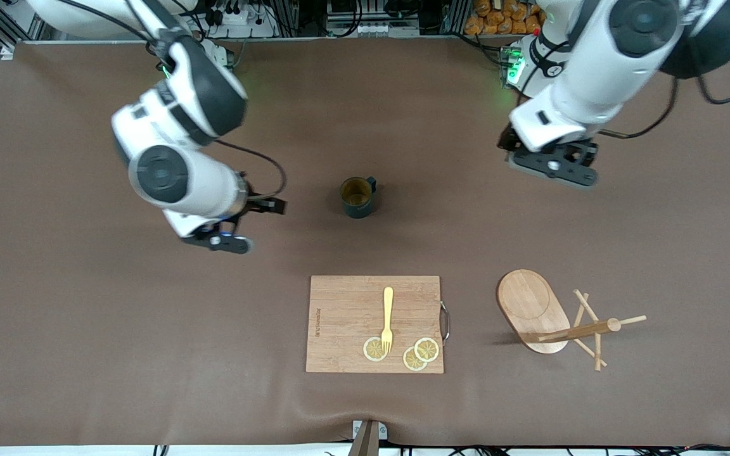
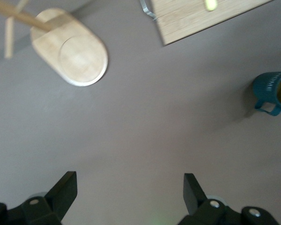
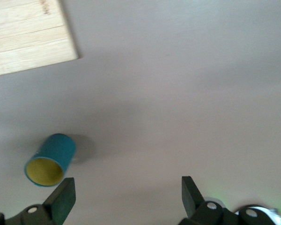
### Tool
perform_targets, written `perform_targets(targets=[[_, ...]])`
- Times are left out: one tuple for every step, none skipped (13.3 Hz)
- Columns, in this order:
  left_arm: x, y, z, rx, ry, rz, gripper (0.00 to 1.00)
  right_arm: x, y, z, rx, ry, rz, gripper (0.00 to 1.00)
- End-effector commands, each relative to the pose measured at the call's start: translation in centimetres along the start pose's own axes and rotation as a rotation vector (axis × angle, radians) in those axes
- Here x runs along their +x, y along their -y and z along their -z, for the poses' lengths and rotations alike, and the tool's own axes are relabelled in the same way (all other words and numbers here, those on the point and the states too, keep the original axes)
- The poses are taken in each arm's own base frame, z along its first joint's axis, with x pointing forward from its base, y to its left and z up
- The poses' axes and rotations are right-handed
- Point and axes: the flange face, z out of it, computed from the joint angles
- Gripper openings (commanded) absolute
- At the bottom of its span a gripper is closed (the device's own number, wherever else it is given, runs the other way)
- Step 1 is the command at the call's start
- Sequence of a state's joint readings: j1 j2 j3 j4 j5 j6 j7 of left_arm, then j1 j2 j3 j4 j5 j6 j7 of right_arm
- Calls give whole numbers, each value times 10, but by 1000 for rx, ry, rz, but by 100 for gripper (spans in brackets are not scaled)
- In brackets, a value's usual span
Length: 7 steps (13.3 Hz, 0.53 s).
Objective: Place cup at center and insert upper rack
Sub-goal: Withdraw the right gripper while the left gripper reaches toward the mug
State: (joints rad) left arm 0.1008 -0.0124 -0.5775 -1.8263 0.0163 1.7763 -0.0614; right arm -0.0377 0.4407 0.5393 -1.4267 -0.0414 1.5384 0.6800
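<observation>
The dark teal cup [image 1: 357,196] stands upright near the table's middle, with its tan inside showing. It also shows in the left wrist view [image 2: 271,91] and the right wrist view [image 3: 49,159]. The wooden mug stand [image 1: 533,310] stands upright on its base, nearer the front camera, toward the left arm's end; its post points up, with pegs [image 1: 587,329] branching off it. Its oval base shows in the left wrist view [image 2: 77,56]. My left gripper [image 1: 555,166] [image 2: 129,183] is open and empty above bare table. My right gripper [image 1: 222,240] [image 3: 127,185] is open and empty beside the cup, toward the right arm's end.
A rectangular wooden cutting board [image 1: 346,310] lies nearer the front camera than the cup, with a yellow fork [image 1: 388,320] and three lemon slices [image 1: 403,351] on it. The board also shows in both wrist views [image 2: 201,16] [image 3: 23,35]. Brown mat covers the table.
</observation>
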Motion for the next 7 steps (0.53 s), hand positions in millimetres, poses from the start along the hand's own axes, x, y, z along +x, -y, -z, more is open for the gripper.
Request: perform_targets(targets=[[-23, -27, -29, 58, -60, -43, 100, 9, -47, 33, 22, 42, 36, 100], [-25, -50, -41, 58, -80, -86, 100, 13, -62, 36, 19, 51, 47, 100], [-27, -62, -56, 58, -102, -111, 100, 18, -78, 38, 20, 65, 55, 100], [-28, -68, -70, 55, -134, -124, 100, 21, -98, 46, 16, 64, 59, 100], [-32, -86, -84, 50, -161, -159, 100, 22, -123, 57, 17, 55, 70, 100], [-35, -98, -96, 45, -184, -186, 100, 21, -140, 65, 12, 49, 95, 100], [-39, -104, -111, 37, -208, -200, 100, 25, -157, 62, -4, 69, 107, 100]])
